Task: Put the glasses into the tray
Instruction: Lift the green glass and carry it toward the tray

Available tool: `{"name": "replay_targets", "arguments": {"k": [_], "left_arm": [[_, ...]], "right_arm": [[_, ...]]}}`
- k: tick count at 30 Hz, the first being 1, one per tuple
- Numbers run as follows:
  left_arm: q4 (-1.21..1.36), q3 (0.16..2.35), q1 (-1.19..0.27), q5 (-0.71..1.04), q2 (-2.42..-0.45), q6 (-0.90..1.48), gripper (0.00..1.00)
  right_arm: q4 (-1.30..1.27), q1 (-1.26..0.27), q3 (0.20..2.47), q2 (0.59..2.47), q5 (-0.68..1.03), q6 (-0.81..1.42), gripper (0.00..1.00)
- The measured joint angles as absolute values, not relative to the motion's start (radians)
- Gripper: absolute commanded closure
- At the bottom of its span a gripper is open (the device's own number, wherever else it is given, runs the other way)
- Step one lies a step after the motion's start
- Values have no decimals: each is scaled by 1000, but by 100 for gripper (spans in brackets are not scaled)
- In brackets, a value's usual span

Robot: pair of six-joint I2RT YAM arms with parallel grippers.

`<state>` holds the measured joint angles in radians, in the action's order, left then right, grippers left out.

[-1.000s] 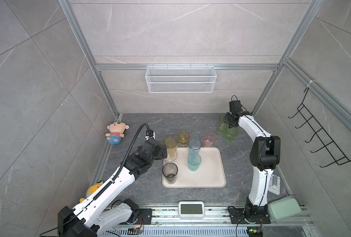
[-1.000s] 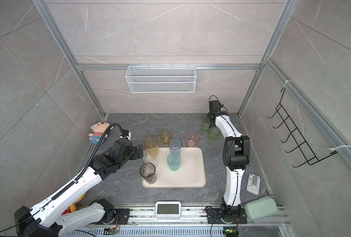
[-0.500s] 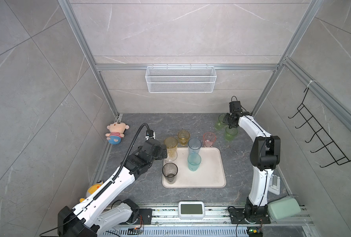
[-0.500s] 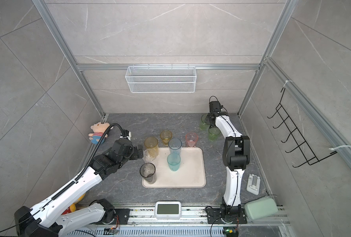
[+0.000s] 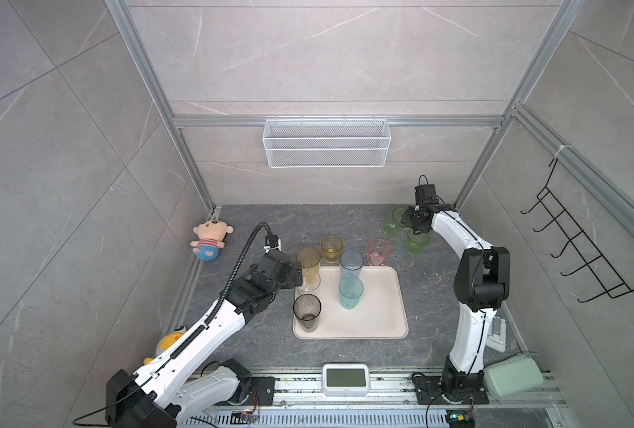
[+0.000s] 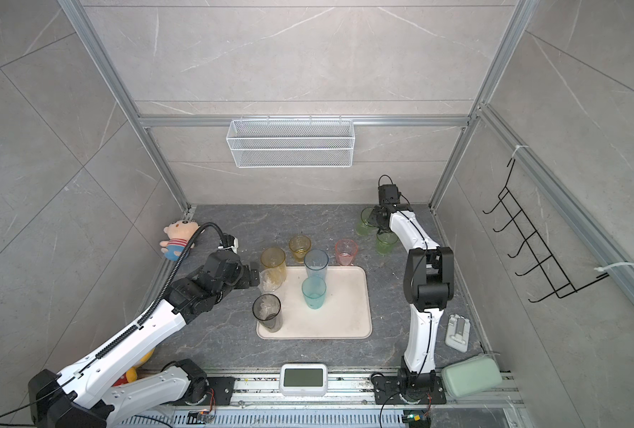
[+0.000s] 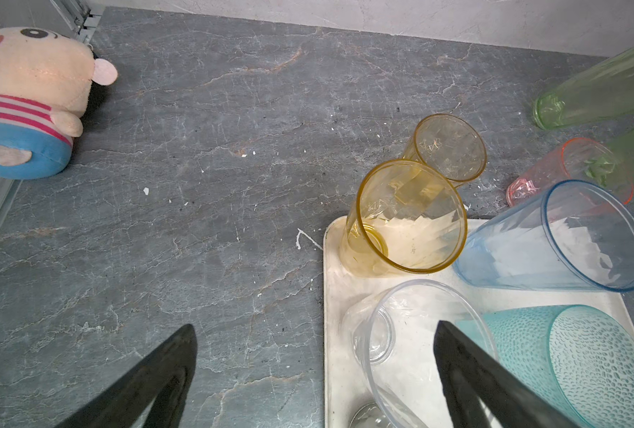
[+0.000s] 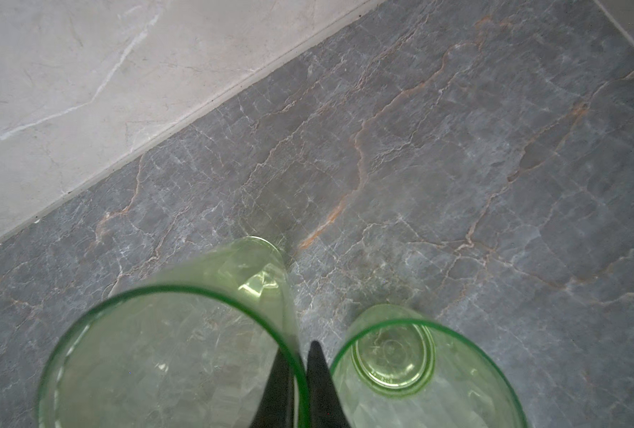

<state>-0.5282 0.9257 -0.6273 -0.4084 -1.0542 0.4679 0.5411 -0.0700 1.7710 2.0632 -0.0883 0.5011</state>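
The cream tray (image 5: pixel 378 318) holds five upright tumblers. A smoky grey tumbler (image 5: pixel 307 315) is at its near left corner and a teal tumbler (image 5: pixel 349 294) near its middle. A tall blue tumbler (image 5: pixel 351 265) is against its far rim, a tall yellow tumbler (image 5: pixel 308 261) is in its far left corner, and a clear tumbler (image 7: pixel 411 333) stands along its left rim between the yellow and the grey.

On the stone table just beyond the tray's far rim stand a short amber tumbler (image 5: pixel 331 248) and a pink tumbler (image 5: pixel 378 252). Further beyond the tray's far right corner are a tall green tumbler (image 5: pixel 392 224) and a short green tumbler (image 5: pixel 415 244), near each other.

The left gripper (image 7: pixel 314 326) hangs at the tray's left rim with its jaws spread wide and gripping nothing. One finger (image 7: pixel 467 370) overlaps the clear tumbler's mouth and the other is over bare table; whether it touches the glass I cannot tell.

The right gripper (image 8: pixel 298 350) is pinched tight on the wall of the tall green tumbler at its rim — one finger inside the glass, one outside, in the gap beside the short green one.
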Motion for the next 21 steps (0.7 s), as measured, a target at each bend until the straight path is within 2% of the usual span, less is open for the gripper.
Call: {"name": "replay_targets", "arguments": {"k": [21], "left_arm": [[-530,926,-627,-405,-1021,468,0]], "right_arm": [[546,-140,1600,1781,-63,475,100]]}}
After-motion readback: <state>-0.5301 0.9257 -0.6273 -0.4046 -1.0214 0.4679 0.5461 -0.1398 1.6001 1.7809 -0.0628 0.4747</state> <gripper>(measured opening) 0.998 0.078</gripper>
